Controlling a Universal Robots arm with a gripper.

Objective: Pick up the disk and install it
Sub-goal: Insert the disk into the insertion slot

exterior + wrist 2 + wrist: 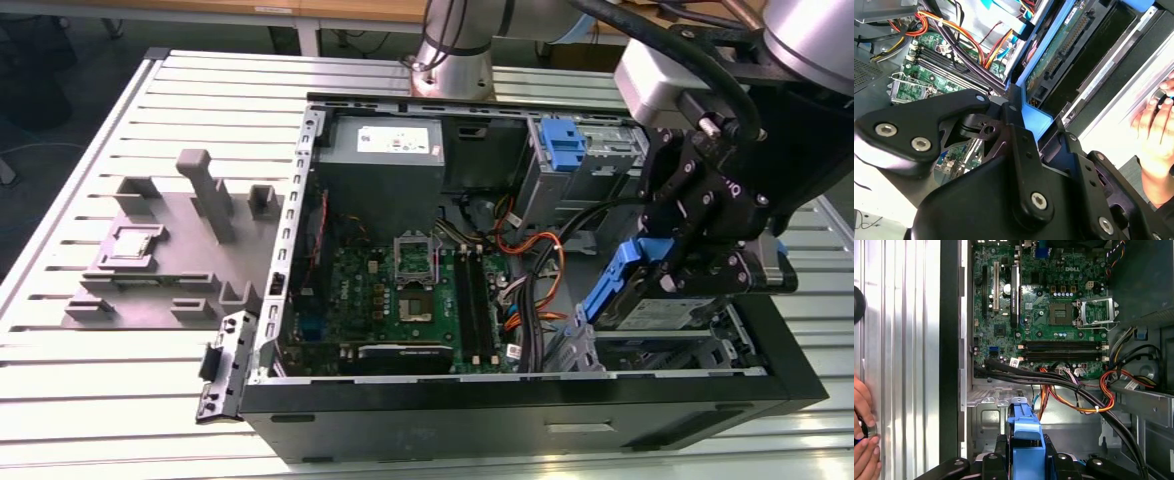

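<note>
The disk [643, 302], a silver drive with blue side rails, hangs tilted over the front drive bay [661, 352] at the exterior view's right, inside the open computer case [534, 402]. My gripper [674, 285] is shut on the disk and holds it from above. In the second wrist view the disk [1064, 47] shows its green circuit underside and blue rail, clamped between my black fingers [1021, 150]. In the first wrist view the disk's blue rail [1024, 432] stands edge-on between the fingers [999, 462], above the bay's metal floor.
The motherboard [400, 290] fills the case floor, with the grey power supply [380, 145] behind it. Orange and black cables [534, 262] run beside the bay. A bare blue bracket [563, 140] sits in the rear cage. A person's hand [1156, 132] rests outside the case. A grey fixture [160, 250] stands on the table.
</note>
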